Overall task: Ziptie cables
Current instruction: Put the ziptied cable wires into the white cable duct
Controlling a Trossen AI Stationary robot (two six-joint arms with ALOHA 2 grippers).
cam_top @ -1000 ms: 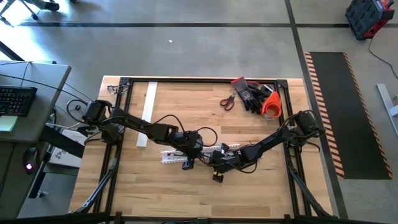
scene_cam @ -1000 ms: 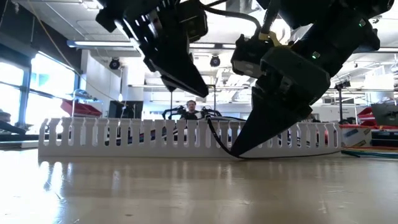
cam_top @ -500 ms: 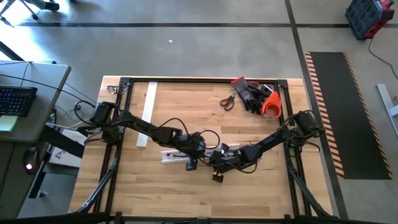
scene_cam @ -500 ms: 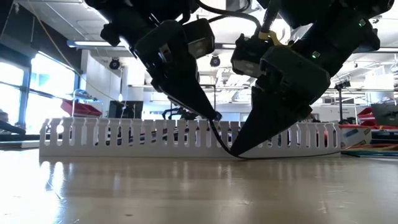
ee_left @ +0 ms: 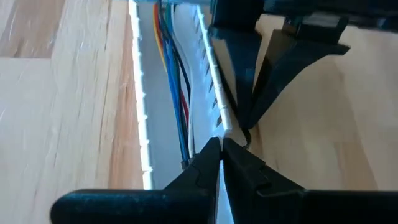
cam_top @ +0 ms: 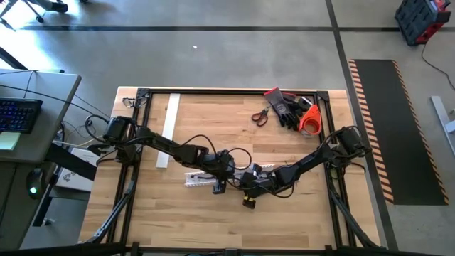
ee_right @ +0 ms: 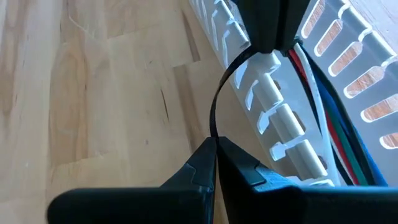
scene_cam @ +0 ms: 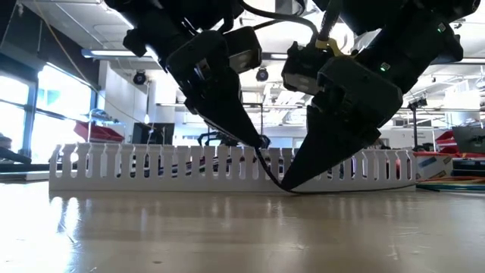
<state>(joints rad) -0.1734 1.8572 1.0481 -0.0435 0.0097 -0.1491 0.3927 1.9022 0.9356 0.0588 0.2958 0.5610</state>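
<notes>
Wooden tabletop (cam_top: 213, 213) is carrying one white slotted duct (scene_cam: 136, 168), several coloured cables (ee_left: 177, 93) lying inside it. Both grippers are closing fully on one black cable (ee_right: 217, 99): left gripper (ee_left: 221, 146) at the duct wall, right gripper (ee_right: 214, 146) just beside.

arms: my two are dark, jointed and slim, bolted to a black frame.
left claw (scene_cam: 261, 142): matte black; my two fingers (ee_left: 202, 163) are flat wedges narrowing to fine tips.
right claw (scene_cam: 286, 184): the same black, two tapered fingers (ee_right: 231, 158) under a blocky housing.
cables: thin black leads loop loosely along both my arms.
markings: a small green light and a yellow tab on my right wrist housing.
</notes>
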